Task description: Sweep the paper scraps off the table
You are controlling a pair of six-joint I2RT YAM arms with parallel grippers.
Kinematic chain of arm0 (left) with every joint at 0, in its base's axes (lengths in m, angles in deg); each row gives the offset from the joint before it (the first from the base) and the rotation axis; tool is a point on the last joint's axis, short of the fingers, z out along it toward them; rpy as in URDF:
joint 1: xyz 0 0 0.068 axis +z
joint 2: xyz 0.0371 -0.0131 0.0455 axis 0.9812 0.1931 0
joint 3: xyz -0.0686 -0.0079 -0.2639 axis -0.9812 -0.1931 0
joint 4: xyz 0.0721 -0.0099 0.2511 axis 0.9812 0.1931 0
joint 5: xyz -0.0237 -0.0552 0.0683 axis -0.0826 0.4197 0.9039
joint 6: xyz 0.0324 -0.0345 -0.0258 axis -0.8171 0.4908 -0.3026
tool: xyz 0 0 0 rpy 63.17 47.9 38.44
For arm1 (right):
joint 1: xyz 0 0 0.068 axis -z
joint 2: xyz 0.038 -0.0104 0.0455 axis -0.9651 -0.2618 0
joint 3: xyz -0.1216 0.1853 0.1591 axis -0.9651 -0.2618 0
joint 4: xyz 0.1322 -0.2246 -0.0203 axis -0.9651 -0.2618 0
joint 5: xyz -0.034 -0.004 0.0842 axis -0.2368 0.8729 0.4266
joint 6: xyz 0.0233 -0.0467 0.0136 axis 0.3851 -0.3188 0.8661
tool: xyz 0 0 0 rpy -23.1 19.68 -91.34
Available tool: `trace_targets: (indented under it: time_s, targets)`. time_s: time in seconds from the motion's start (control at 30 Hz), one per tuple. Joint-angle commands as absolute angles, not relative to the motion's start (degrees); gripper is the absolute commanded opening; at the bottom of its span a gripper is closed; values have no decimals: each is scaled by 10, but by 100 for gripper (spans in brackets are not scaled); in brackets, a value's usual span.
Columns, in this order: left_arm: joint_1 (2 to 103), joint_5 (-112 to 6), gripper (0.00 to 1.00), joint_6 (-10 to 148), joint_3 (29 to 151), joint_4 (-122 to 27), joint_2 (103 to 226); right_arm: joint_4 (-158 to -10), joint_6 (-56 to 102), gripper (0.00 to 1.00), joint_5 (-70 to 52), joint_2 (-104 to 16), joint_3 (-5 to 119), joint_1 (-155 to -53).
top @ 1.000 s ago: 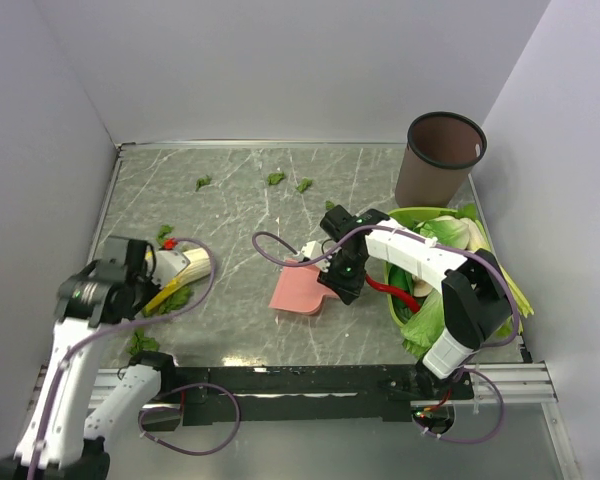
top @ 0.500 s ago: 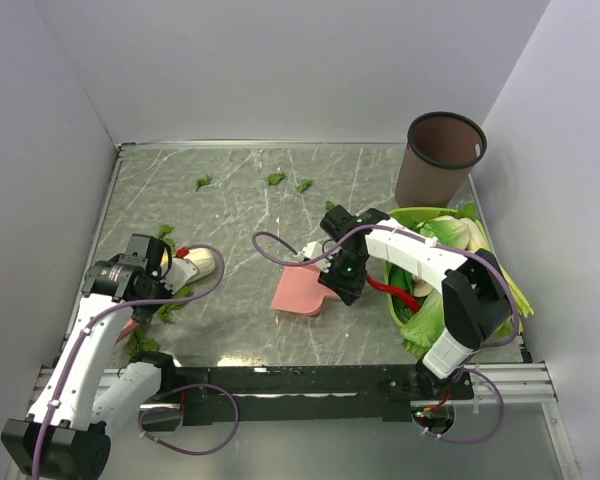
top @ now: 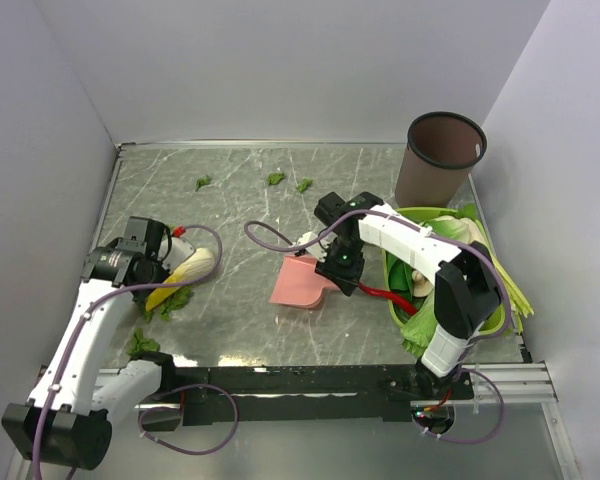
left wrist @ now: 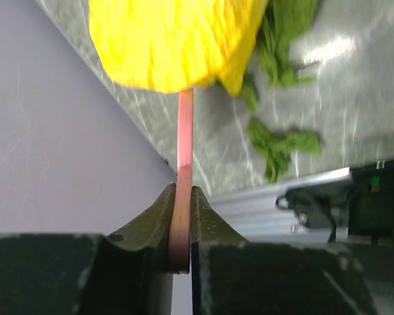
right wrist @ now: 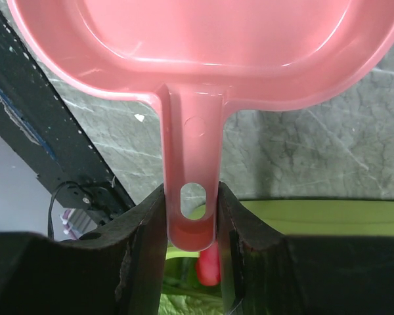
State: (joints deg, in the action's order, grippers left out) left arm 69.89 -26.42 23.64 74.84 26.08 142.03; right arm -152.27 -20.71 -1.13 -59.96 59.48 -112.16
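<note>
Right gripper (right wrist: pixel 192 197) clamps the pink dustpan (top: pixel 296 284) by its handle on the table (top: pixel 230 325), left gripper (left wrist: pixel 182 207) pinches what I take for a yellow brush (left wrist: pixel 177 39) by its thin handle, paper scraps (top: pixel 276 178) lying near the far edge.

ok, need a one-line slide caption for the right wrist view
Right gripper clamps the pink dustpan by its handle, with the marble table behind it.

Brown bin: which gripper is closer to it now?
Right. The right gripper, holding the pink dustpan, is mid-table, near-left of the brown bin; the left gripper, gripping a pink handle, is far off to the left.
</note>
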Motion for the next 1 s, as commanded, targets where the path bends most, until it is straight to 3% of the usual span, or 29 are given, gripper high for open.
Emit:
trace_targets:
  time_s: [0.0,0.4,0.67,0.8,0.97]
  targets:
    - [702,-277,1,263,730,180,1430,-1568,-209,6,-22,-615,629,-1119]
    - [703,-285,1,217,646,300,1371,-1582,-218,6,-45,-639,671,-1120]
    - [704,-428,1,104,684,332,1255,-1581,-217,6,-31,-637,657,-1121]
    - [703,-535,1,109,723,332,1296,-1585,-222,6,-32,-644,678,-1121]
    - [703,-563,1,147,789,324,1367,-1574,-215,6,-29,-648,695,-1120]
